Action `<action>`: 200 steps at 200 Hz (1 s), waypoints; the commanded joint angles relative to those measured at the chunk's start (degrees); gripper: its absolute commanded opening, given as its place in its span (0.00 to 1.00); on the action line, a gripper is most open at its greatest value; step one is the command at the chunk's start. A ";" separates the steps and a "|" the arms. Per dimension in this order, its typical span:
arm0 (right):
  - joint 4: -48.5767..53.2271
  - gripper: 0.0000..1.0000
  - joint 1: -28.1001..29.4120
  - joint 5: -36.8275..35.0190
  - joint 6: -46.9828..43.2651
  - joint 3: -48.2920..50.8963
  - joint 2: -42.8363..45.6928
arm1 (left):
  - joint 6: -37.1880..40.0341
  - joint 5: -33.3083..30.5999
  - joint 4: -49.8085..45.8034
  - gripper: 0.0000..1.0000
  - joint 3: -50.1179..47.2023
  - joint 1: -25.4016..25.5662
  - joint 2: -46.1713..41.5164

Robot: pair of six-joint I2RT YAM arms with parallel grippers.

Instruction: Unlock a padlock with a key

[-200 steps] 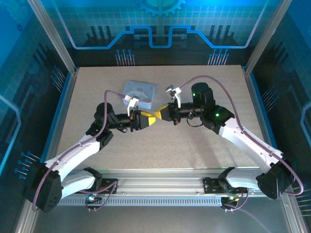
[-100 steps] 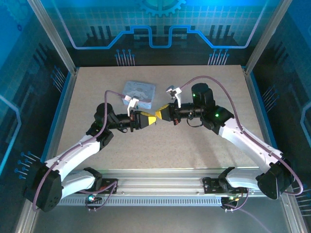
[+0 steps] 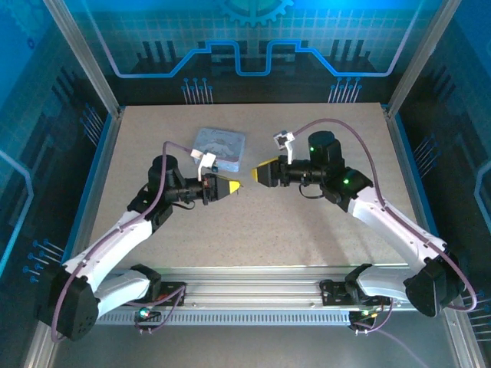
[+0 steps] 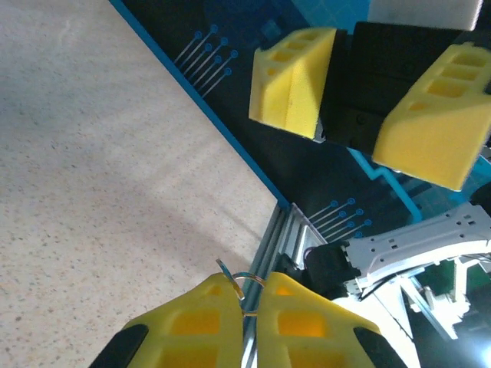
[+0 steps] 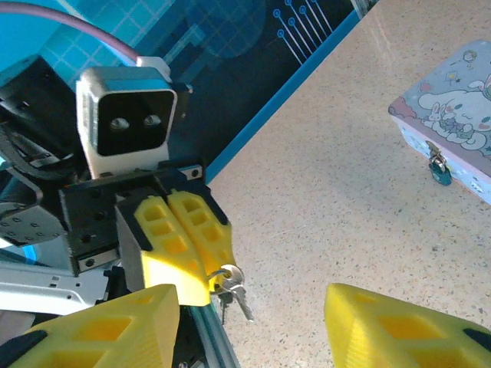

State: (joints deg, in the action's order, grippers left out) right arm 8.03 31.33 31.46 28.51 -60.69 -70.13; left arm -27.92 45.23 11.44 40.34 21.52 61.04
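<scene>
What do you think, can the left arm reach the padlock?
Probably yes: the left tool, shut on the key, hovers near the front of the tin where the padlock hangs, with bare table between and the right tool open aside.

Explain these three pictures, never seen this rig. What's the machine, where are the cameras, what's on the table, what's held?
The machine is two robot arms, a left arm and a right arm. Both are bolted to the near edge of a table, and each ends in a two-finger gripper with yellow tips.

The wide picture comes from a fixed camera above and behind the arms. The other two come from a camera on each wrist, looking along that arm's own fingers.

On the table lies a pale tin with a cartoon lid. A small padlock hangs on its front clasp.

The left gripper is shut on a key on a small ring. The right gripper faces it, open and holding nothing.
</scene>
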 commanded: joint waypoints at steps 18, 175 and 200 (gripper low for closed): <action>-0.74 0.50 -0.57 -1.46 2.65 0.68 -1.13 | 3.64 -0.33 -4.78 0.00 1.97 -0.34 -0.48; -19.56 0.39 0.75 10.90 11.08 9.63 -0.85 | -3.47 1.28 6.46 0.00 -0.38 -0.34 -1.36; -24.03 0.39 1.16 10.60 16.10 11.67 -1.39 | -5.91 0.99 10.74 0.00 -1.39 -0.34 -0.88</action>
State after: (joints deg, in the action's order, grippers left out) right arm -9.10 31.62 40.53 38.50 -51.40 -70.81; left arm -30.74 45.45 16.27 40.62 21.52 60.25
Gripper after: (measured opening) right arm 0.389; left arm 0.048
